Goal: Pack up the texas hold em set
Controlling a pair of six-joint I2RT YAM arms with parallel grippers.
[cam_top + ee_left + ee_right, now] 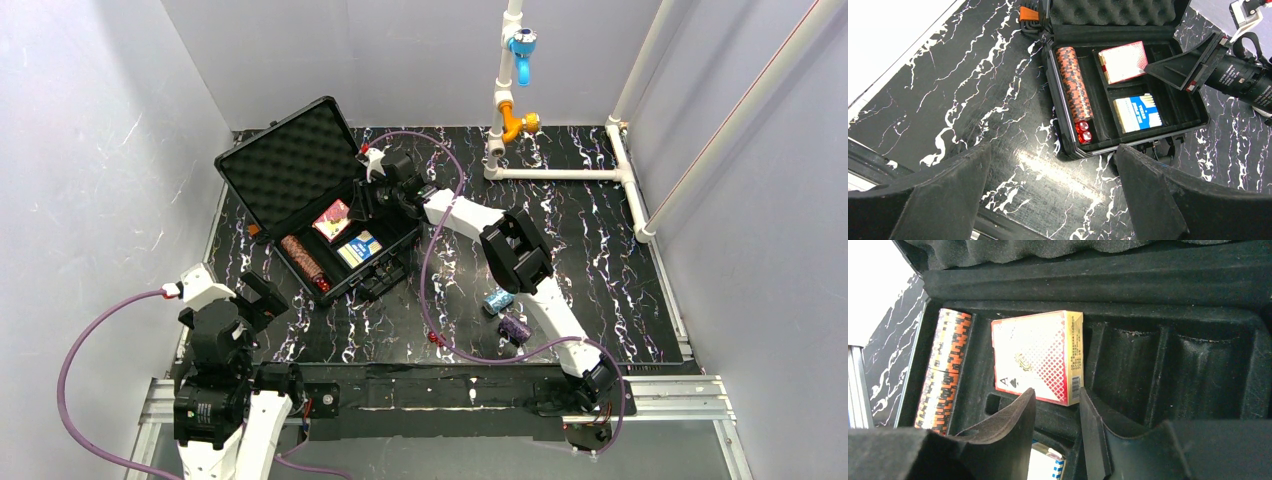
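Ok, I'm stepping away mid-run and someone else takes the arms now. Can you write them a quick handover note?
Left tool: open, empty, over the table short of the case.
Right tool: over the case's card slots, fingers narrowed but apart, nothing between them.
Done, in the open case: brown chip stack, red dice, red card box, blue card box.
Left: blue chip stack, purple chip stack and small red pieces lie on the table; two chip slots are empty. Then close the lid.
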